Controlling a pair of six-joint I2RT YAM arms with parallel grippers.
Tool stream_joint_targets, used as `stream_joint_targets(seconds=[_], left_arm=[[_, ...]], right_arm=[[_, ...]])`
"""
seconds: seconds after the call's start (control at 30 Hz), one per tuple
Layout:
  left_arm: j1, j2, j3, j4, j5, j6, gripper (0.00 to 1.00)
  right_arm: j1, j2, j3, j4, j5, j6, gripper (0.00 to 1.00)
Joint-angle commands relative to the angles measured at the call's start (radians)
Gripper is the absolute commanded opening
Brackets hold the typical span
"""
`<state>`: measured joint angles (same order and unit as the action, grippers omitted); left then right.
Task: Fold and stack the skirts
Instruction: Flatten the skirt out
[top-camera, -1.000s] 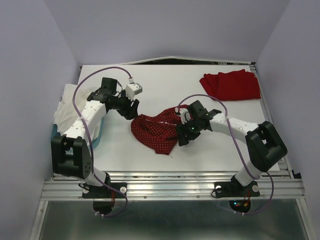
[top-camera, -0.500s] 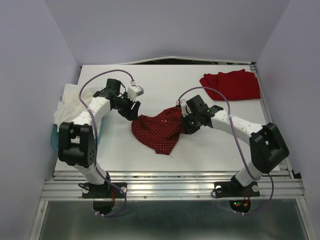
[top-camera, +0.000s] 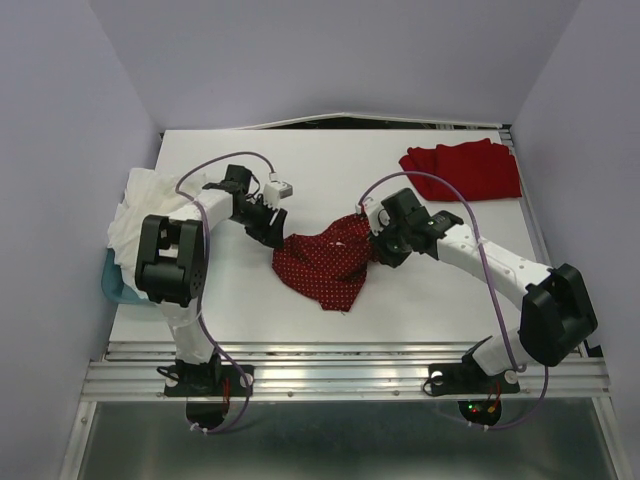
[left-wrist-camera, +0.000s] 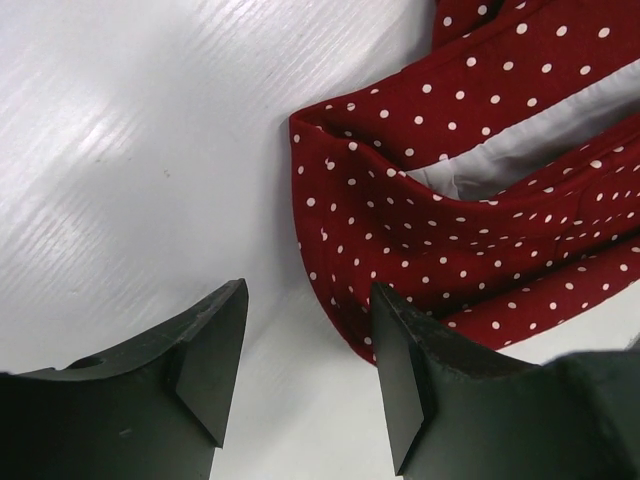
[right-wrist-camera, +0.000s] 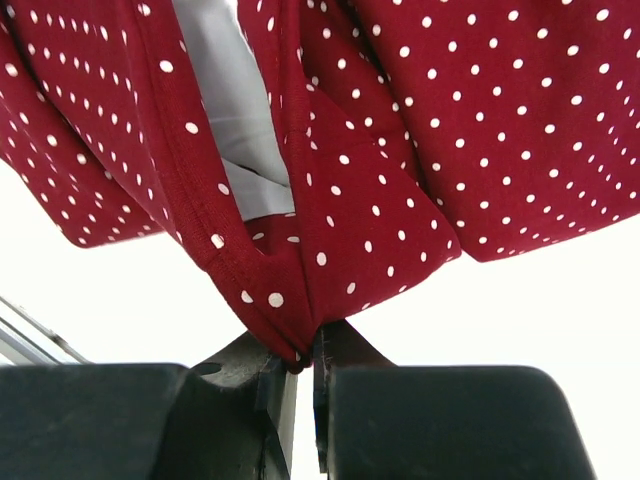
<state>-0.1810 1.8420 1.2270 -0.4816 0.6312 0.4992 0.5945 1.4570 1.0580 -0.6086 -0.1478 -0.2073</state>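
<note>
White cloth (top-camera: 135, 212) lies heaped at the left edge of the white table (top-camera: 240, 300). Next, the left gripper (top-camera: 271, 230) has its black fingers (left-wrist-camera: 205, 350) spread apart. It holds nothing and is just beside the left edge of the dark red skirt with white dots (top-camera: 322, 268). This bunched skirt sits mid-table. Its wide side runs left to right, and its tip points at the near edge. The right gripper (right-wrist-camera: 300, 352) is pinched tight on its right edge. A plain bright red skirt (top-camera: 465, 172) lies in the far right corner, long side left to right.
</note>
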Motion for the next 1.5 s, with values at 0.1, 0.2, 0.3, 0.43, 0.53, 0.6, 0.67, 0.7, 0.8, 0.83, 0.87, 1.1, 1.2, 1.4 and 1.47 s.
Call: stream_joint_targets(seconds=[0.1, 0.2, 0.3, 0.43, 0.53, 0.6, 0.67, 0.7, 0.8, 0.83, 0.87, 1.1, 1.2, 1.4, 1.47], left_arm=[[-0.003, 0.051, 0.072, 0.018, 0.128, -0.037, 0.62], [-0.018, 0.089, 0.097, 0.034, 0.125, -0.050, 0.62], [-0.035, 0.123, 0.129, 0.043, 0.134, -0.063, 0.56], [-0.054, 0.140, 0.154, 0.040, 0.162, -0.070, 0.26], [-0.051, 0.093, 0.154, 0.012, 0.171, -0.038, 0.02], [-0.037, 0.015, 0.140, 0.001, 0.156, -0.024, 0.00], [0.000, -0.044, 0.134, -0.009, 0.148, -0.024, 0.00], [0.014, -0.096, 0.140, -0.021, 0.145, -0.019, 0.00], [0.034, -0.183, 0.155, -0.084, 0.118, 0.035, 0.00], [0.034, -0.251, 0.152, -0.087, 0.098, 0.045, 0.00], [0.034, -0.285, 0.147, -0.087, 0.087, 0.058, 0.00], [0.031, -0.504, 0.092, -0.135, 0.036, 0.217, 0.00], [0.031, -0.538, 0.053, -0.158, 0.053, 0.255, 0.00], [0.031, -0.632, 0.026, -0.006, 0.056, 0.159, 0.00], [0.031, -0.626, 0.048, 0.070, 0.045, 0.092, 0.00]], right_arm=[[0.001, -0.021, 0.014, -0.045, 0.008, -0.087, 0.01], [0.001, -0.018, 0.007, -0.054, -0.001, -0.099, 0.01], [0.001, -0.017, 0.005, -0.062, 0.005, -0.112, 0.01], [0.001, -0.015, 0.005, -0.074, 0.031, -0.112, 0.01], [0.001, -0.023, 0.002, -0.095, 0.063, -0.124, 0.01], [0.001, -0.035, -0.010, -0.112, 0.106, -0.144, 0.01], [-0.016, -0.044, -0.016, -0.138, 0.129, -0.171, 0.01], [-0.027, -0.056, -0.021, -0.148, 0.140, -0.196, 0.01], [-0.047, -0.076, -0.026, -0.189, 0.172, -0.236, 0.01], [-0.047, -0.087, -0.026, -0.201, 0.177, -0.265, 0.01], [-0.047, -0.092, -0.026, -0.212, 0.182, -0.277, 0.01], [-0.047, -0.107, -0.010, -0.266, 0.254, -0.372, 0.01], [-0.047, -0.115, 0.031, -0.269, 0.266, -0.379, 0.01], [-0.100, -0.058, 0.296, -0.243, 0.356, -0.440, 0.01], [-0.145, -0.015, 0.391, -0.232, 0.355, -0.445, 0.01]])
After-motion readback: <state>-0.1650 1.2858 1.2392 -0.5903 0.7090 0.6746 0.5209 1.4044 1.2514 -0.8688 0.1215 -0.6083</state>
